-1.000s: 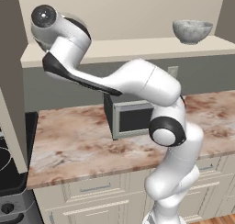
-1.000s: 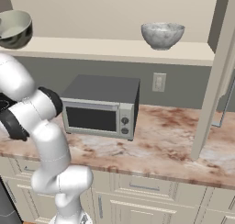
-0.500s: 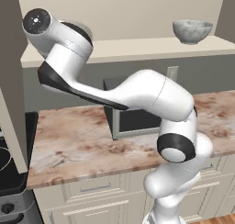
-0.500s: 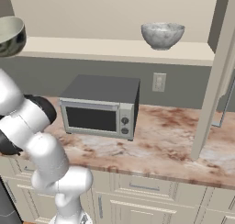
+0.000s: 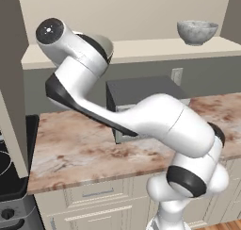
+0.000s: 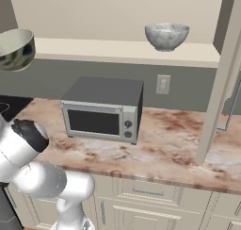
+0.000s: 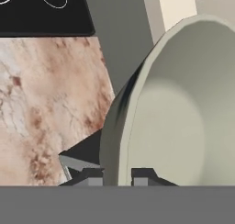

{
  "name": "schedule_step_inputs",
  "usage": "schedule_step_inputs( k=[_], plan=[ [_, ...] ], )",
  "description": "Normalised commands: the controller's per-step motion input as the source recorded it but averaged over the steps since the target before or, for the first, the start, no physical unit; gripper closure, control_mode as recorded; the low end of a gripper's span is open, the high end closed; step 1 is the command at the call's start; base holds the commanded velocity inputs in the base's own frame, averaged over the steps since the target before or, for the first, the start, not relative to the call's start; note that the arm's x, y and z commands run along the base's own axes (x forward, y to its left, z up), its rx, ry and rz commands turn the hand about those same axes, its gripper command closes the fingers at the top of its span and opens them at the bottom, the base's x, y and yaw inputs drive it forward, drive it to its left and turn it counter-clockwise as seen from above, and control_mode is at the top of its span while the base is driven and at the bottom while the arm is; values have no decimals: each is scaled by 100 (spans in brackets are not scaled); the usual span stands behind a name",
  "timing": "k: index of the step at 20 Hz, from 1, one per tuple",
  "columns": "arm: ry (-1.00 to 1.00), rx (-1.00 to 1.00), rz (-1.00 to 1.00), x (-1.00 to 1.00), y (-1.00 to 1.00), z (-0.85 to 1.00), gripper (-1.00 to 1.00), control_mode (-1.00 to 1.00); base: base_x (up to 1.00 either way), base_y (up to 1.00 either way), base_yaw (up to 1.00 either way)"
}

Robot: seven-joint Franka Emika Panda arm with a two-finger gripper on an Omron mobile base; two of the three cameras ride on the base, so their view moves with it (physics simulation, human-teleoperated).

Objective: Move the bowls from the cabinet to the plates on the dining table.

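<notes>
Claw (image 7: 117,175) is clamped on the rim of one bowl (image 7: 170,108): one finger inside the wall, one outside, at 6 o'clock in the hand view. That's a thin edge grip, so I'd judge it prone to pivoting.

In the right base view that held bowl (image 6: 15,49) hangs at 9 o'clock, off the cabinet shelf (image 6: 127,52) and well above the surface (image 6: 164,139); the rim looks tilted. The second bowl (image 6: 166,36) sits on the shelf at 1 o'clock, above and right of the microwave (image 6: 103,109).

For the carry:
- Don't loosen the grip; keep wrist roll slow so the bowl doesn't swing about the pinch.
- Keep it high past the stovetop (image 7: 43,12) and the surface edge before the base drives.
- Level the rim before lowering; tilted, it would likely land on its edge and rock.
- The open cabinet door (image 6: 226,78) stands at 3 o'clock; swing away from it.
</notes>
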Motion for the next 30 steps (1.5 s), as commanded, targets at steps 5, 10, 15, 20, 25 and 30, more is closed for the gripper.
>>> schedule_step_inputs(
  k=[5, 10, 15, 20, 25, 30],
  plan=[
    [0, -1, 0, -1, -71, -11, 100, -100, 0, 0, 0],
    [2, 0, 0, -4, -53, -29, 100, -100, 0, 0, 0],
    [3, -4, 0, -17, -35, -52, 100, -100, 0, 0, 0],
    [3, -6, 0, -17, -32, -53, 100, -100, 0, 0, 0],
    [1, -3, 0, -3, -45, -28, 100, -100, 0, 0, 0],
    [0, 0, 0, 0, -49, -15, 100, -100, 0, 0, 0]
  ],
)
